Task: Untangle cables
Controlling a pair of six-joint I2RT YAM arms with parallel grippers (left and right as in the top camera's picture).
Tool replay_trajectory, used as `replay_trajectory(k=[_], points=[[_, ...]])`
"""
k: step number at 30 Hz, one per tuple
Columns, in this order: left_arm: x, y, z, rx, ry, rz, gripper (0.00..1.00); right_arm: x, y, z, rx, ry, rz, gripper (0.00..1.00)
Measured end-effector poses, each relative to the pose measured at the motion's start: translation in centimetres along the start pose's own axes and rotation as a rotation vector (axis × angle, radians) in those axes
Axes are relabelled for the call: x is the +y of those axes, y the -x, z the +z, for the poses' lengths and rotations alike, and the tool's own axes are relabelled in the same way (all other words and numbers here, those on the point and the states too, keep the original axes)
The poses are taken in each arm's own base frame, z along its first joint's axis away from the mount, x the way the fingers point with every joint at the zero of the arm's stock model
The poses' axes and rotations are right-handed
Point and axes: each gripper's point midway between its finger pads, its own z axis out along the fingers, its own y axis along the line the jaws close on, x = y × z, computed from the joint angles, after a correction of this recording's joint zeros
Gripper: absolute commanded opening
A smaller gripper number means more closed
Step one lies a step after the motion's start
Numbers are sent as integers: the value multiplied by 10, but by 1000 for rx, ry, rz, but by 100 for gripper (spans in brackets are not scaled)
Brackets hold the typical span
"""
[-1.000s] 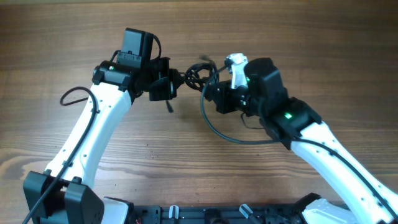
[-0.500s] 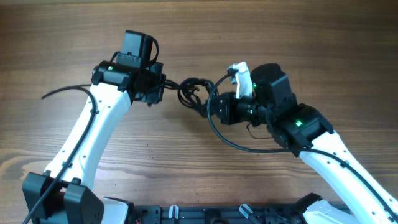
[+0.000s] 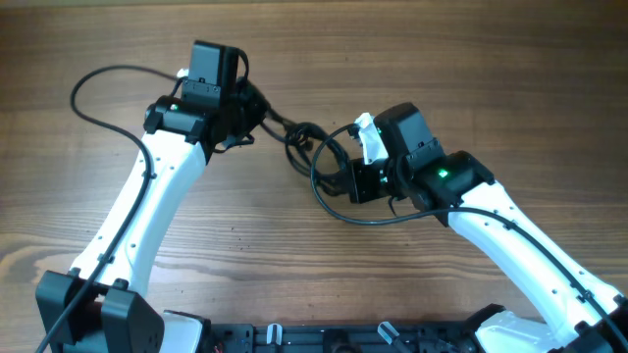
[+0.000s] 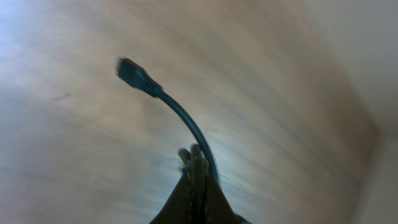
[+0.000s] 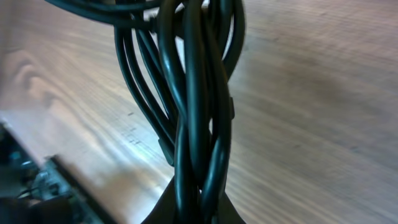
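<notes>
While the left gripper (image 4: 196, 196) is pinching one thin cord (image 4: 186, 124) a short way behind its plug (image 4: 134, 71), the right gripper (image 5: 193, 208) is clamping a whole bundle (image 5: 193, 93) of strands. The two arms are holding the cables (image 3: 304, 145) up between them over the middle of the table (image 3: 510, 69), so this is looking like the pulling-apart step. The knot is sitting between the grippers, not yet loosened. The next move is calling for a slow, steady draw outward on the single cord, feeding it through the tangle without cinching it tighter. The cords are showing smooth, glossy black rubber, round and springy, spiralling around each other. The plug is looking moulded and ribbed. The tabletop is showing pale wood grain.
</notes>
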Motion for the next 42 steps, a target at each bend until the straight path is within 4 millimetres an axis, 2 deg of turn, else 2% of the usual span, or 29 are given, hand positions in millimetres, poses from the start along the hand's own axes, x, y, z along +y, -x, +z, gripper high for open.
replay_trajectory(k=[3, 6, 8, 10, 16, 20, 23, 26, 31, 35, 39, 42], points=[[-42, -4, -5, 64, -225, 110, 4, -9, 5, 1, -21, -47, -13, 4], [-76, -11, -21, 141, -436, 186, 4, -15, 12, 0, -53, -76, -20, 4], [-87, -13, -32, 188, -532, 198, 4, -18, 16, 0, -67, -90, -12, 4], [-88, -12, -41, 238, -588, 167, 4, -23, 18, -2, -74, -101, 2, 4], [-73, 9, -66, 377, -675, -61, 4, -44, 28, -5, -98, -129, 55, 4], [-66, 15, -81, 459, -723, -151, 4, -48, 37, -9, -122, -136, 65, 4], [-59, 17, -86, 445, -762, -67, 4, -52, 43, -11, -143, -146, 68, 4], [-47, 7, -84, 410, -771, 94, 4, -59, 45, -13, -149, -159, 79, 4], [-16, -3, -64, 325, -644, 316, 4, -70, 46, -16, -149, -168, 101, 4], [16, -4, -46, 295, -462, 391, 4, -63, 50, -15, -149, -91, 87, 4], [35, -5, -39, 286, -355, 446, 5, -41, 57, -17, -160, 82, 33, 4], [40, -10, -35, 287, -307, 517, 18, -13, 66, -26, -192, 268, -31, 4]])
